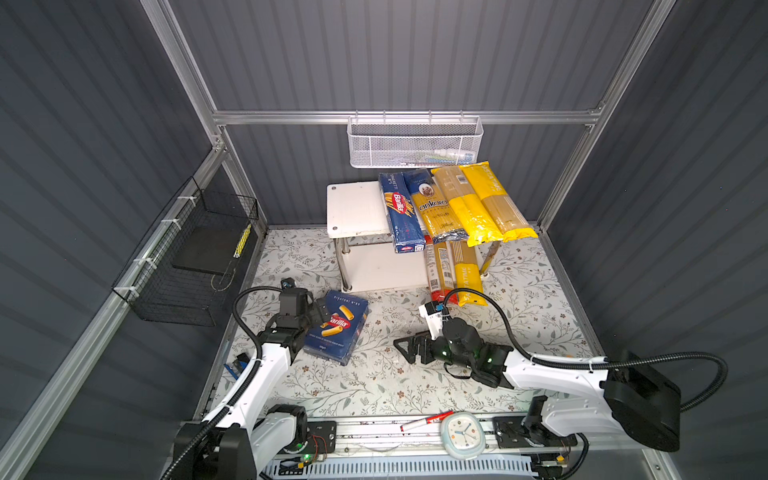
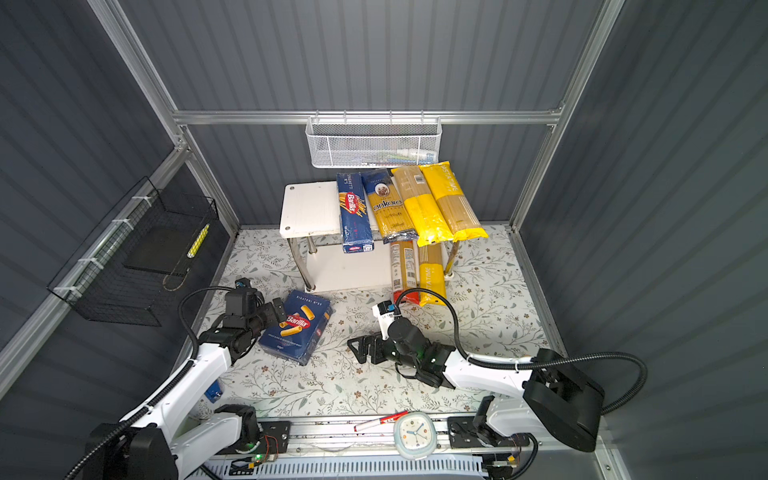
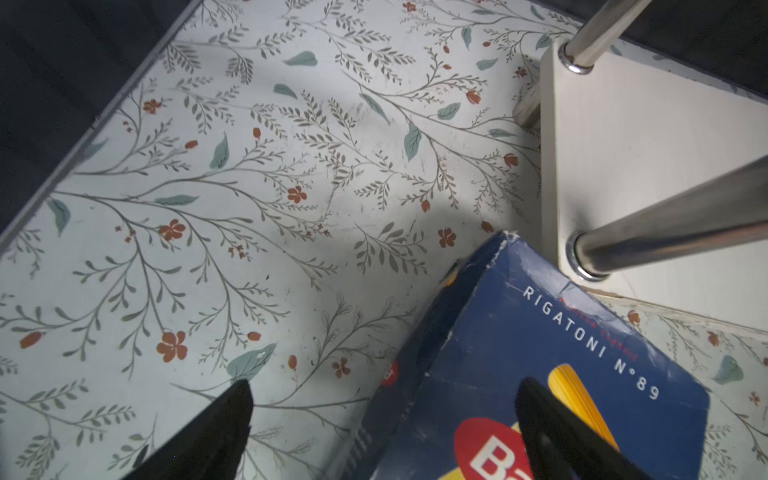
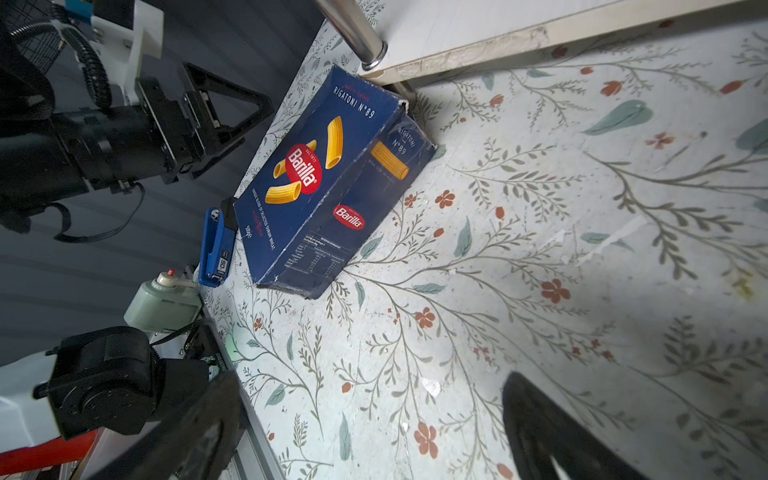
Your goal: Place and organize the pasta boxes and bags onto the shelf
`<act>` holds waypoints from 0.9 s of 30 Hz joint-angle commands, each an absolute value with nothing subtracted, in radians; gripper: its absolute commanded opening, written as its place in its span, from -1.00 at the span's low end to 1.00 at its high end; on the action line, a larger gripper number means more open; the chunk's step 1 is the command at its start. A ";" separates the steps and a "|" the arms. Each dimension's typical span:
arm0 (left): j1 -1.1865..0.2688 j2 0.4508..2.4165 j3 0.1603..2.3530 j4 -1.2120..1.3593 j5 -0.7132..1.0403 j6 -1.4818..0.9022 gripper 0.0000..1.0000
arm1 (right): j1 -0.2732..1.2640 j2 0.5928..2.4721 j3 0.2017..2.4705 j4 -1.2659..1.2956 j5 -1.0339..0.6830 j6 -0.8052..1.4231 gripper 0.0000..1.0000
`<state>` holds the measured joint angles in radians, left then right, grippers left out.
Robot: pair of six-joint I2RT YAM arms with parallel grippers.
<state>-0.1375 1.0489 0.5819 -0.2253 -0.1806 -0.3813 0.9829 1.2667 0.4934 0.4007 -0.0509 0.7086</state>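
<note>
Straddling one long edge of the rigatoni box (image 1: 343,332), the left pincer (image 1: 322,313) stood with jaws wide apart and gripped nothing. In its wrist view one finger (image 3: 552,419) hung over the box's printed face and the other over bare floral mat (image 3: 208,208). Contact between finger and carton could not be made out. The box lay flat on the mat, logo up. Its far corner, ahead of the fingertips, sat close against a corner of the shelf's lower board (image 3: 623,145); whether they touched was unclear.

The right pincer (image 1: 409,349) was also spread wide, with only mat between its fingers and nothing held. It lay low over the mat with its tips aimed at the rigatoni box, which sat ahead of them, near but apart. A blue stapler (image 4: 214,245) lay some way off from the end of the box farthest from the shelf (image 1: 353,208).

The shelf stood off to one side of the right pincer's aim, beyond its wrist camera. Four items lay side by side on the top board: the spaghetti box (image 1: 399,212), the ankara bag (image 1: 434,205), a PASTATIME bag (image 1: 469,208) and a second PASTATIME bag (image 1: 500,199). All four overhung the edge that faced the pincers.

On the lower board the red-ended clear bag (image 1: 438,266) and the third PASTATIME bag (image 1: 467,274) lay side by side. Their ends stuck out near the right pincer's wrist.
</note>
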 commanded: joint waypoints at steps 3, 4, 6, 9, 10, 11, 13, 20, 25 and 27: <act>-0.137 1.099 0.553 -0.193 -0.026 -0.423 0.99 | 0.985 1.170 0.434 0.357 0.039 0.734 0.98; -0.137 1.116 0.551 -0.184 0.002 -0.420 0.99 | 0.984 1.152 0.434 0.328 0.054 0.735 0.98; -0.137 1.133 0.546 -0.179 0.039 -0.419 0.99 | 0.985 1.127 0.444 0.243 0.082 0.738 0.98; -0.137 1.118 0.534 -0.176 0.072 -0.422 0.99 | 0.985 1.070 0.451 0.152 0.096 0.724 0.98; -0.137 1.107 0.531 -0.179 0.085 -0.422 0.99 | 0.984 1.054 0.447 0.142 0.095 0.716 0.98; -0.137 1.097 0.529 -0.187 0.098 -0.425 0.99 | 0.985 1.038 0.435 0.143 0.095 0.709 0.98; -0.138 1.080 0.521 -0.195 0.139 -0.442 0.99 | 0.985 1.005 0.408 0.164 0.105 0.698 0.98; -0.235 1.002 0.438 -0.176 0.186 -0.558 0.99 | 0.976 0.949 0.359 0.173 0.156 0.729 0.98; -0.338 0.939 0.434 -0.235 0.141 -0.601 0.99 | 0.974 1.045 0.413 0.153 0.105 0.713 0.98; -0.353 0.909 0.417 -0.207 0.175 -0.625 0.99 | 0.974 1.093 0.437 0.158 0.093 0.720 0.98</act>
